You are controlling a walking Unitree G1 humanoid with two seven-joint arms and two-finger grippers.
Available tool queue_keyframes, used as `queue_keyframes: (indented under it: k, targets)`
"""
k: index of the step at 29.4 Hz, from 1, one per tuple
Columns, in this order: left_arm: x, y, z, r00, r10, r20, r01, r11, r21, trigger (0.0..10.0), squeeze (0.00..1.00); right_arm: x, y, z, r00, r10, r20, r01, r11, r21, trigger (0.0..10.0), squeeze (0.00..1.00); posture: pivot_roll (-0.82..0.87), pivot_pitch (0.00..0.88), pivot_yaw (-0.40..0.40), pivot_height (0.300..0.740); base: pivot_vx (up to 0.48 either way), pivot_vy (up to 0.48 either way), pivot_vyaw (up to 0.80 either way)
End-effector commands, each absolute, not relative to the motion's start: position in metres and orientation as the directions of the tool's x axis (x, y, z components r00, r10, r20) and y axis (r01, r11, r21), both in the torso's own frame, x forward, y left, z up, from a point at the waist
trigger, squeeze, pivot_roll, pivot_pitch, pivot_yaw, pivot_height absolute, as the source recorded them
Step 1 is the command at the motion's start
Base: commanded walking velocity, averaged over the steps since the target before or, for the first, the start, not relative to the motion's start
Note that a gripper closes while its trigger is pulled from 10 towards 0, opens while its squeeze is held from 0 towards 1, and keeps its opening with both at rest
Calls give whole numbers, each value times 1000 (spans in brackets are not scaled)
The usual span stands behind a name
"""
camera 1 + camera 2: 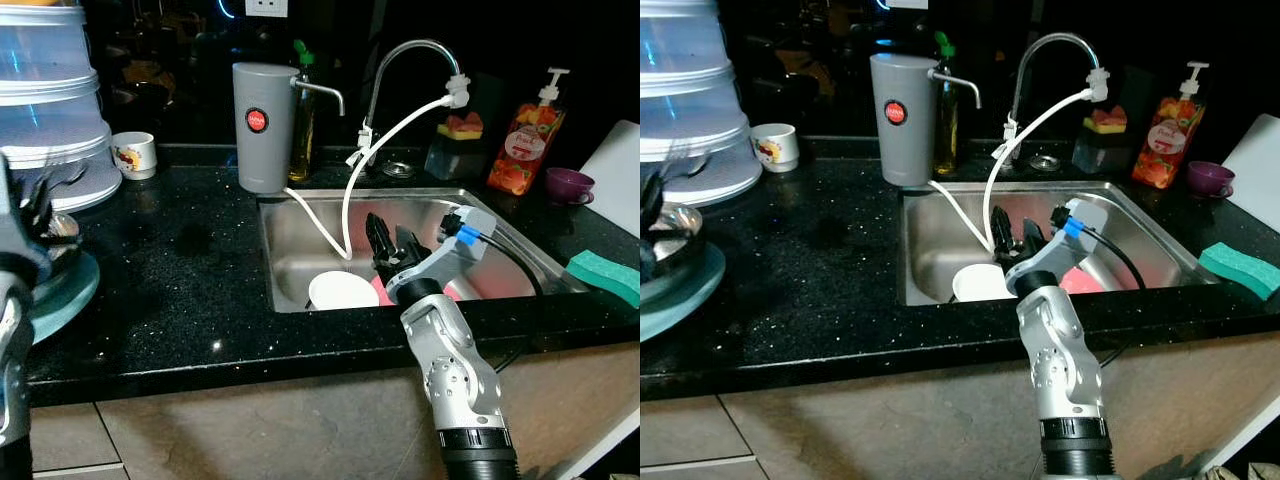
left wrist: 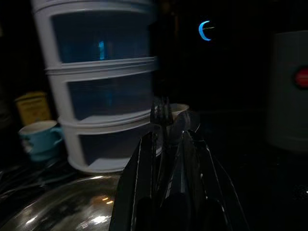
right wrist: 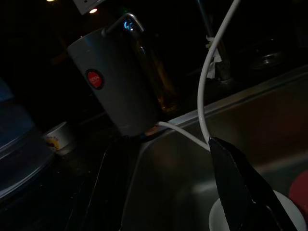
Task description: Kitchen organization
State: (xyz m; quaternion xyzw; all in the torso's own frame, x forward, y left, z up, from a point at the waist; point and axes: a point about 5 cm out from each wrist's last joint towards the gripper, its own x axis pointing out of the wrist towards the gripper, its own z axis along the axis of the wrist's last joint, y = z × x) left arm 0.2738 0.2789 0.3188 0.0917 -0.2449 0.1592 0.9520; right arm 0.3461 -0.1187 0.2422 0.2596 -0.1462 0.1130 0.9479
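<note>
Right gripper (image 1: 388, 243), jaws apart, over white round bowl (image 1: 342, 291) in steel sink (image 1: 300, 235), frame centre. Left gripper (image 2: 168, 134) jaws clamped on metal cutlery (image 2: 162, 113).

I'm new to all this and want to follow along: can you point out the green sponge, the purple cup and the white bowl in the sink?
green sponge (image 1: 606, 276): left eye view, on its top face.
purple cup (image 1: 568, 185): left eye view, on its side wall.
white bowl (image 1: 341, 291): left eye view, on its inside.

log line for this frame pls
right gripper: open, over white bowl in sink | left gripper: shut on fork, by tiered container | bowl not grasped
</note>
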Motion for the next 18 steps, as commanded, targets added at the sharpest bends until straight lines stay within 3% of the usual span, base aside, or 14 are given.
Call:
queue_keyframes:
  k: [1,4,5,8,10,12,18]
  targets:
    - [272,271,329,817,214,535,-319,941,111,10000,0,346,-122,240,937,118,330,-268,847,459,10000,0,209,68,-75,740,0,0,0]
    - [281,256,329,837,136,530,-237,963,126,10000,0,346,-122,241,936,114,333,-266,848,458,10000,0,197,66,-66,740,0,0,0]
    - [290,245,322,882,59,468,-131,984,123,10000,0,346,-124,242,935,108,337,-263,849,458,10000,0,195,67,-68,740,0,0,0]
    - [294,240,318,898,26,440,-89,989,121,10000,0,345,-124,243,935,105,339,-261,850,458,10000,0,195,67,-68,740,0,0,0]
    - [308,225,306,932,-60,357,17,992,121,10000,0,346,-127,244,936,96,340,-254,851,460,10000,0,190,73,-71,740,0,0,0]
    - [324,205,301,934,-137,329,111,989,98,10000,0,345,-127,248,931,100,351,-263,852,453,10000,0,180,73,-69,740,0,0,0]
    - [334,185,307,912,-213,352,193,977,93,10000,0,341,-121,255,912,172,372,-333,840,429,10000,0,149,69,-63,740,0,0,0]
